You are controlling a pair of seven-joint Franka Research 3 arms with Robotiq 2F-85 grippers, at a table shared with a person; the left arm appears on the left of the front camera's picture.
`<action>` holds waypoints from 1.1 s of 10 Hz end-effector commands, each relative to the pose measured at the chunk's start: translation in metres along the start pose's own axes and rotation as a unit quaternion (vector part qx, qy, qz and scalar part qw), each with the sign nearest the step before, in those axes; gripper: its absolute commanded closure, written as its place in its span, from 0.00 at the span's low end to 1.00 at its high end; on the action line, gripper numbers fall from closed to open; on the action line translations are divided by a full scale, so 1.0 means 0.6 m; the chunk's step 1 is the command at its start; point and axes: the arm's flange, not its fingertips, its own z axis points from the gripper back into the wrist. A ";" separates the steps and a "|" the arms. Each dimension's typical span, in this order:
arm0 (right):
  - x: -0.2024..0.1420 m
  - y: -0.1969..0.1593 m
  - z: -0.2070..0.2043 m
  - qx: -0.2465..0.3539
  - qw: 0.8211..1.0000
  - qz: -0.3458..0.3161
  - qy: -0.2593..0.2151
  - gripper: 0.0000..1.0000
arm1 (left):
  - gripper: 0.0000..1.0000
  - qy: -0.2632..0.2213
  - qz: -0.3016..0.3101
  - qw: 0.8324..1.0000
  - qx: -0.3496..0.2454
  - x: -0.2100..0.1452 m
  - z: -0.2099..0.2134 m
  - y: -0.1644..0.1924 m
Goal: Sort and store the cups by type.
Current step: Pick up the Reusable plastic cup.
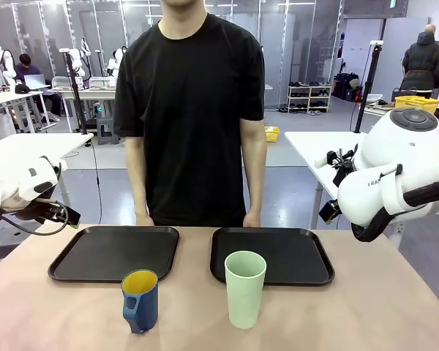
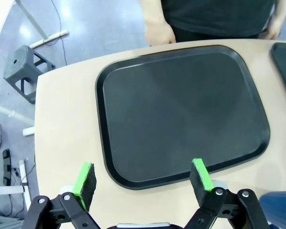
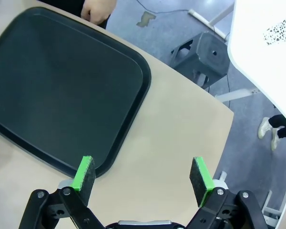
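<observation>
Plainly, mug and tumbler stand outside both open jaws.

The left arm was held at 9 o'clock, the right arm at 3 o'clock. The left gripper and the right gripper were kept with jaws spread wide.

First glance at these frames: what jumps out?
Two cups stand on the table: a blue mug before the left tray, a mint tumbler before the right tray. A person in black stands behind. The left gripper and right gripper are open, holding nothing.
</observation>
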 end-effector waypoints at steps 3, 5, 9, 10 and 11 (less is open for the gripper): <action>0.000 0.000 0.000 0.000 1.000 0.000 0.000 0.00 | 0.00 -0.002 0.001 1.000 0.001 0.001 0.002 0.002; 0.000 0.000 0.000 0.000 1.000 0.000 0.000 0.00 | 0.00 -0.002 0.001 1.000 0.001 0.001 0.002 0.002; 0.000 0.000 0.000 0.000 1.000 0.000 0.000 0.00 | 0.00 -0.002 0.001 1.000 0.001 0.001 0.002 0.002; 0.000 0.000 0.000 0.000 1.000 0.000 0.000 0.00 | 0.00 -0.002 0.001 1.000 0.001 0.001 0.002 0.002; 0.000 0.000 0.000 0.000 1.000 0.000 0.000 0.00 | 0.00 -0.002 0.001 1.000 0.001 0.001 0.002 0.002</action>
